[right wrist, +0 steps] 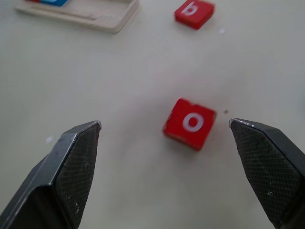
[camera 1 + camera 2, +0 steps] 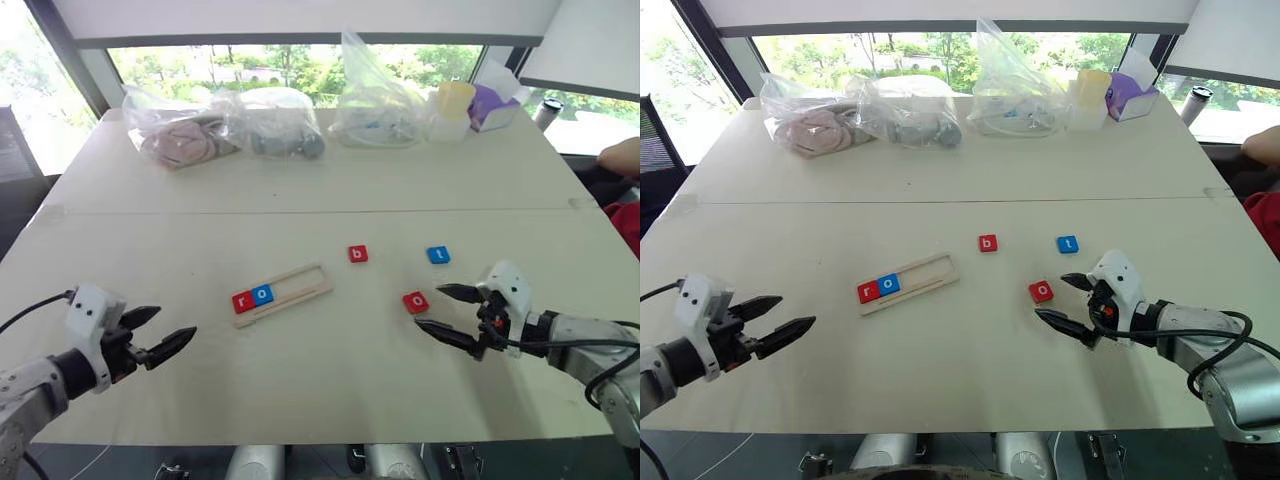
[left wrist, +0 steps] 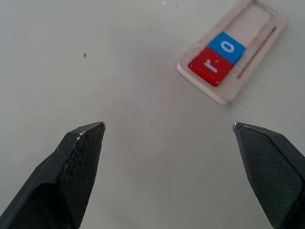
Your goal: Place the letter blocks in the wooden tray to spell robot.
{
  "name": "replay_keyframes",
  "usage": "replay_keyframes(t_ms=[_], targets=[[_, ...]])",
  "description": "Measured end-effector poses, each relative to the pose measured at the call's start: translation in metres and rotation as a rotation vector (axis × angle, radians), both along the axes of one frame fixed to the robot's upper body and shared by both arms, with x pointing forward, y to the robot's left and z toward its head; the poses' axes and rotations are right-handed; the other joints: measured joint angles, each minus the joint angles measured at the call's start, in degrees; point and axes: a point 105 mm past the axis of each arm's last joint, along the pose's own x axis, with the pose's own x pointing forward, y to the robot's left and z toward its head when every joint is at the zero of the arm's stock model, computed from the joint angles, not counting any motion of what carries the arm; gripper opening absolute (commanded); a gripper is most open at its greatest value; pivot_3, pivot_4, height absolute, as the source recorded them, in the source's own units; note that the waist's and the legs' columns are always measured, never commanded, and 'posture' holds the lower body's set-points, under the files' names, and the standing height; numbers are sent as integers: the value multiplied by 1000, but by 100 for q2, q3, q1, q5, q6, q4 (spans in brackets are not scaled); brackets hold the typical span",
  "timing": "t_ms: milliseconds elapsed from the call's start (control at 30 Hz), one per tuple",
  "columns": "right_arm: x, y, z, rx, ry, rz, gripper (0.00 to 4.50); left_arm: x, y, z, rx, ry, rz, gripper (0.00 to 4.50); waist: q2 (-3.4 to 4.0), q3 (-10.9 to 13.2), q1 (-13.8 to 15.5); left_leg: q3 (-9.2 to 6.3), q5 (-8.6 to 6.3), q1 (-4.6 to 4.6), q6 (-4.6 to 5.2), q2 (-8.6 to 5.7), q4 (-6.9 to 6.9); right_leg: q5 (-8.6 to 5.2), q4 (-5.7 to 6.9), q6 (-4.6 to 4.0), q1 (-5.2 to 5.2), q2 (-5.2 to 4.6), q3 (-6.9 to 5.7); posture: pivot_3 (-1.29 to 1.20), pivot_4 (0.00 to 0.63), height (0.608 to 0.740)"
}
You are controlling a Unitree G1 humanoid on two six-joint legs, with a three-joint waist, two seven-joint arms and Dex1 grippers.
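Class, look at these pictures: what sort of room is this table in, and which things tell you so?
Probably an office or lab workroom. A big pale table stands by wide windows with trees outside, and clear plastic bags of supplies and a tissue box sit along its far edge.

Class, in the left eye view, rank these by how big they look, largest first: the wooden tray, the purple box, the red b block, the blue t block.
1. wooden tray
2. purple box; it sits farther from the camera, so its real size is unsure
3. red b block and blue t block look alike
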Motion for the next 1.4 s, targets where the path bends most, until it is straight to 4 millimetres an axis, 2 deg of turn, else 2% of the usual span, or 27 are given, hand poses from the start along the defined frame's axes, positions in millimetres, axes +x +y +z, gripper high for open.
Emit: replay_keyframes(t_ms=[133,267,400,533,633,733,833,933,1133,1400], targets=[[-1,-11,14,-23,31,18,4444,-1,9,13,44,13,-59,4500,-1,0,13,2,0,1,0,-1,1,-1,-1,0,0,0,-1,0,150,740],[1,-16,13,-44,35,-3,4444,2,20,13,112,37,-58,4500,-4,2,2,5,-1,-2,1,0,1,-1,-2,0,-2,-1,-1,0,150,740],[3,-17,11,-57,40,-20,4444,7,20,16,141,33,-97,4500,-5,2,2,12,-5,-3,8,-1,0,-1,-2,1,-4,-3,0,0,150,740],[3,-9,20,-17,45,4,4444,18,7,17,173,29,-217,4500,-1,2,17,15,-5,-1,8,-1,0,0,-1,1,-3,-2,0,0,150,740],[-1,15,28,4,34,93,4444,40,-14,17,170,-5,-328,4500,-5,4,22,18,-4,-2,9,-2,3,0,2,1,1,4,0,0,150,740],[-3,34,30,30,20,137,4444,48,-34,11,186,4,-435,4500,-10,3,-8,19,-7,0,14,-1,2,12,2,8,0,3,4,0,150,740],[-5,47,31,47,8,156,4444,58,-45,5,232,-3,-491,4500,-10,4,-21,20,-16,-3,29,-6,1,28,0,2,-5,2,11,0,150,740],[-9,54,32,33,-6,166,4444,65,-54,-1,243,-9,-524,4500,-10,4,-11,21,-19,-4,34,-7,1,32,-2,15,-5,0,11,0,150,740],[-16,70,31,45,-19,192,4444,72,-66,-28,240,26,-575,4500,-14,4,4,22,-18,-3,35,-7,4,29,0,10,-4,2,12,0,150,740],[-14,72,28,42,-27,163,4444,79,-72,-31,298,-9,-606,4500,-10,-2,16,21,-18,3,35,-11,8,31,0,13,5,-3,13,0,150,740]])
